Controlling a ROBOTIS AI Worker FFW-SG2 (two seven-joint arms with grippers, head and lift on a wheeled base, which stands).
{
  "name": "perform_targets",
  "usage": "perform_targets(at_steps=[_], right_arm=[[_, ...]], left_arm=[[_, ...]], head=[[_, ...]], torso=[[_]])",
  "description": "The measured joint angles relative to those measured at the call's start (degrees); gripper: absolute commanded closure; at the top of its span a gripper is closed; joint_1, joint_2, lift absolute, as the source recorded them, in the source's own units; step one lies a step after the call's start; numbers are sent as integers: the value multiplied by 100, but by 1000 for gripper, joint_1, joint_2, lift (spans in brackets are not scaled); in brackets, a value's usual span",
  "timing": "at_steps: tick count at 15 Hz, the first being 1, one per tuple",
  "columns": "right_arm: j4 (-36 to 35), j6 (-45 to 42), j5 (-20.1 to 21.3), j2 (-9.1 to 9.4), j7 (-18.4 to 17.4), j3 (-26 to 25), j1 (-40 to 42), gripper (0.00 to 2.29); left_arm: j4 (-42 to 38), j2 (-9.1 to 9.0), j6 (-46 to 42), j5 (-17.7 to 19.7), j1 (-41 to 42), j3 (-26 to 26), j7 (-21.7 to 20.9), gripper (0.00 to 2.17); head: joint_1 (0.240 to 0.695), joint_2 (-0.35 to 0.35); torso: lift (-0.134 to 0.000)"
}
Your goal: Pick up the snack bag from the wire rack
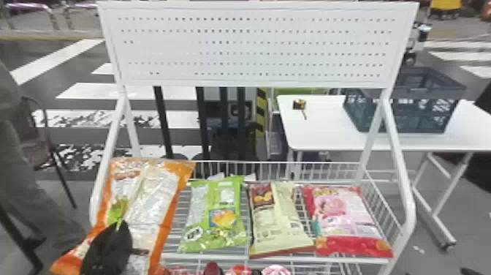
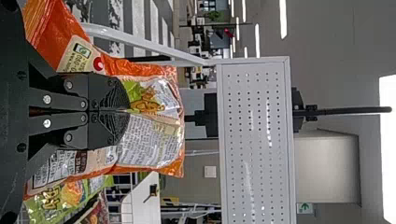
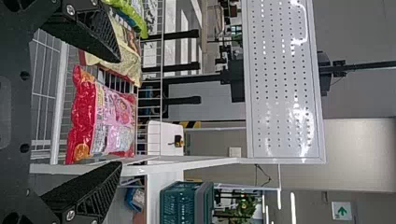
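My left gripper (image 1: 120, 223) is shut on the orange snack bag (image 1: 155, 204), which hangs tilted at the left side of the wire rack (image 1: 277, 259). In the left wrist view, the left gripper (image 2: 128, 110) has its fingertips together against the orange bag (image 2: 152, 140), whose upper part sticks out beyond them. The bag's lower end is cut off in the head view. My right gripper (image 3: 119, 112) stands open, its fingers wide apart with nothing held, before the right part of the rack.
A green bag (image 1: 215, 215), a cream bag (image 1: 277, 219) and a red-pink bag (image 1: 347, 223) lie side by side on the rack. More packages show below its front edge. Rack posts and a white perforated panel (image 1: 255, 45) stand behind; farther off, a crate (image 1: 405, 106) sits on a white table (image 1: 321, 135).
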Motion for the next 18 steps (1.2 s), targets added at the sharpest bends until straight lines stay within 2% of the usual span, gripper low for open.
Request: perform_targets(at_steps=[10,12,15,18], right_arm=[[151,94,4,0,-32,42,-169,113],[625,469,31,0,-104,129,-780,120],[1786,888,129,0,-136,406,-2149,124],[2851,969,476,0,-129,652,-3323,127]], left_arm=[[9,0,16,-9,-1,0,1,1673],[16,0,15,-9,-16,-5,-9,1673],[28,-1,26,-21,-34,-40,-26,1673],[35,-9,57,-68,-30,-61,-25,1673]], head=[[499,0],[499,0],[499,0],[499,0]], torso=[[0],[0],[0],[0]])
